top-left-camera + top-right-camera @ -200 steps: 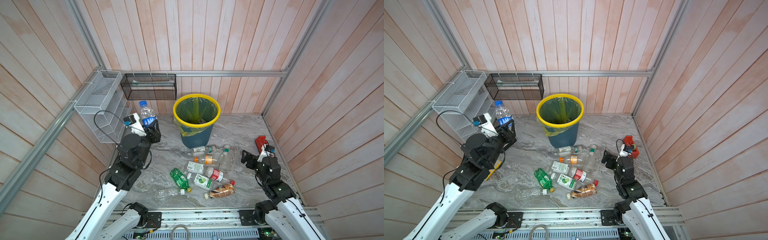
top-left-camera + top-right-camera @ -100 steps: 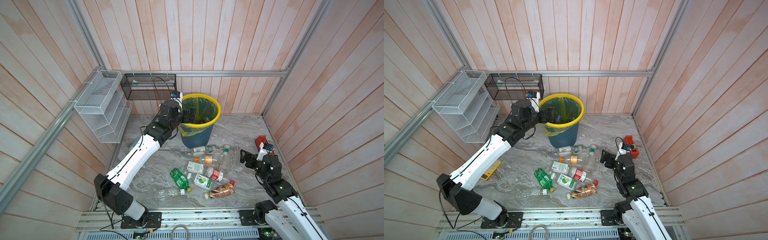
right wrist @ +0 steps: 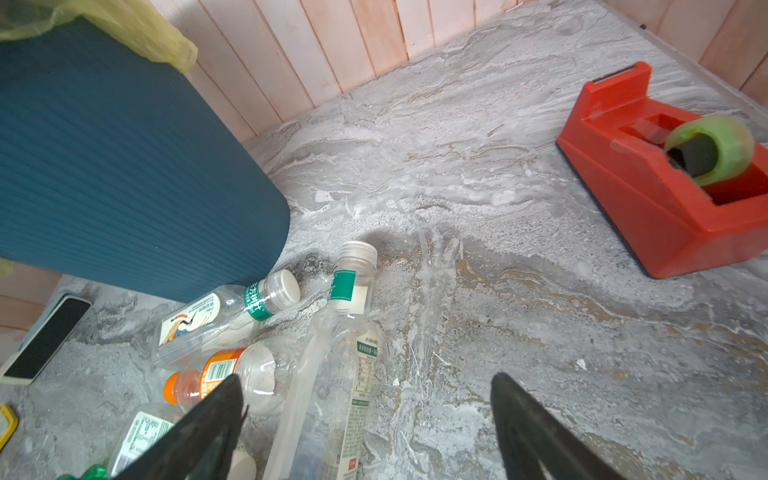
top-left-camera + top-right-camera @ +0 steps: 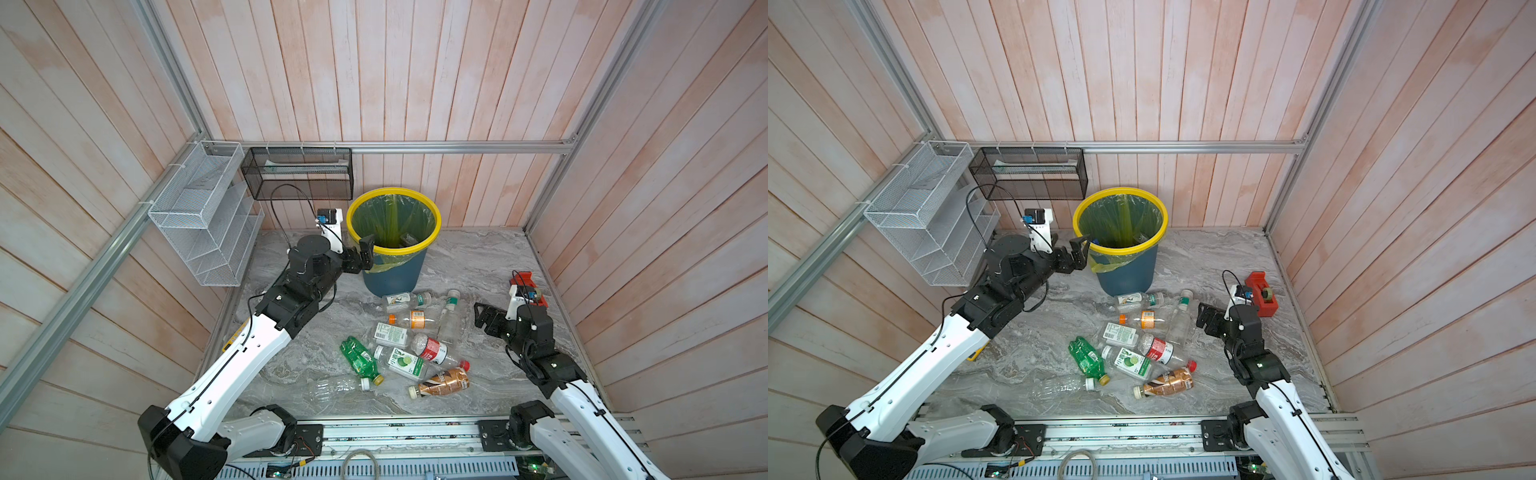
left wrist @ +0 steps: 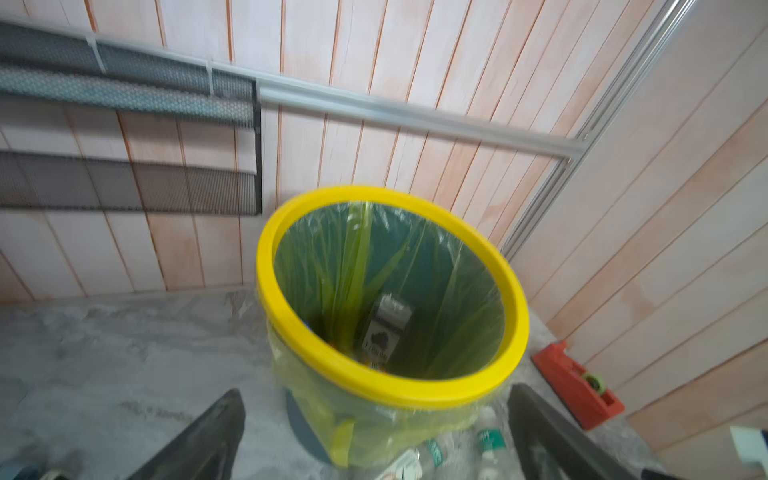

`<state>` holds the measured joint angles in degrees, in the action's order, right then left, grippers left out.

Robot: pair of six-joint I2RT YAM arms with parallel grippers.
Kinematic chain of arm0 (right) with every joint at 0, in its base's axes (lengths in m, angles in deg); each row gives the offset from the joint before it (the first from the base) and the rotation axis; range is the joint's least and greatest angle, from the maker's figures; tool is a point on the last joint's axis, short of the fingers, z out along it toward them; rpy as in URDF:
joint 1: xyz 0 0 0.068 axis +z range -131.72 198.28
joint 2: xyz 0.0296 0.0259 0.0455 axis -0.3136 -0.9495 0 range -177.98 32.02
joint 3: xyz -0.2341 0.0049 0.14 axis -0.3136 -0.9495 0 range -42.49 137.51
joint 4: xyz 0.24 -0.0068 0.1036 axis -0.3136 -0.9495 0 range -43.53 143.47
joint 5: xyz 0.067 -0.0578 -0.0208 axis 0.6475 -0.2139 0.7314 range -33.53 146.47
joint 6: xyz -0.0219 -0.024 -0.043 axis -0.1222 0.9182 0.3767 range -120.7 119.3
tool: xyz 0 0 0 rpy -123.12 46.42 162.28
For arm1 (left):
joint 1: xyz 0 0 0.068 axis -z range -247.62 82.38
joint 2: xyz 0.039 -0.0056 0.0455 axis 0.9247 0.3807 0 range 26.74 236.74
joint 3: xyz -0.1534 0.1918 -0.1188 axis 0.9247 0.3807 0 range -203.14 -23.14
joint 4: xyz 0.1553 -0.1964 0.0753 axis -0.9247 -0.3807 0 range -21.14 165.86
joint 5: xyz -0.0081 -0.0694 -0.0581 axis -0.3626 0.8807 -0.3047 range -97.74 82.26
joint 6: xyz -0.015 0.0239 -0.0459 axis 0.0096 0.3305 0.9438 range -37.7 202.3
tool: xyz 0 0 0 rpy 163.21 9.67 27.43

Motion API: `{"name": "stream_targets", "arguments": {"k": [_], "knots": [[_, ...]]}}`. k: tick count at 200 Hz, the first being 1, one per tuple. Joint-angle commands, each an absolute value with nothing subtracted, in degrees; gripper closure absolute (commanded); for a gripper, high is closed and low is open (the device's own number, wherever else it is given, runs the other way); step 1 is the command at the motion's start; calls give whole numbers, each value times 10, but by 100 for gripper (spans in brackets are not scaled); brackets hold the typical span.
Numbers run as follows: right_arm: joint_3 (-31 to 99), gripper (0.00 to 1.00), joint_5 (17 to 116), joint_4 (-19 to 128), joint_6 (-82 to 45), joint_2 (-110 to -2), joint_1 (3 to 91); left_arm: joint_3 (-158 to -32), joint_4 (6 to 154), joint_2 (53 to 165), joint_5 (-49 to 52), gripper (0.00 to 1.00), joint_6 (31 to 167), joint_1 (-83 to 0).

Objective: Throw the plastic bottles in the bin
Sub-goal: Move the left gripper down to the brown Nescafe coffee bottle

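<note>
L gripper (image 4: 361, 257) gaping, empty, at the bin (image 4: 393, 192) rim. R gripper (image 4: 481, 318) wide too, nothing held (nearer arm): clear green-banded bottle (image 4: 450, 322) just ahead, long axis running away from it, cap farthest.

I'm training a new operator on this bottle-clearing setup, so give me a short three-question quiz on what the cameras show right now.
1. True or false: the left gripper holds a bottle above the bin.
2. The green bottle: A stands upright on the table; B lies on its side on the table; C is inside the bin.
3. Name the red thing on the table near the right gripper.

Key:
1. False: its jaws are open and empty.
2. B.
3. The tape dispenser.
</note>
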<state>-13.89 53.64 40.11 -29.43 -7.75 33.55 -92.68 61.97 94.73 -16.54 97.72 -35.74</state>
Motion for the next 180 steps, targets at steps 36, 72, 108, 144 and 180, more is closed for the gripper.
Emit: {"name": "stream_targets", "arguments": {"k": [36,72,108,144,180], "knots": [[-159,13,627,414,-235,-69,336,-811,622,874,-208,0,1011,-362],[-163,14,614,387,-240,-61,341,-761,612,848,-188,0,1029,-371],[-184,10,561,379,-293,-55,343,-736,601,846,-184,0,985,-313],[-201,6,547,401,-315,-39,342,-736,580,885,-204,0,935,-199],[-205,5,526,405,-315,-43,337,-773,549,969,-215,2,878,-65]]}}
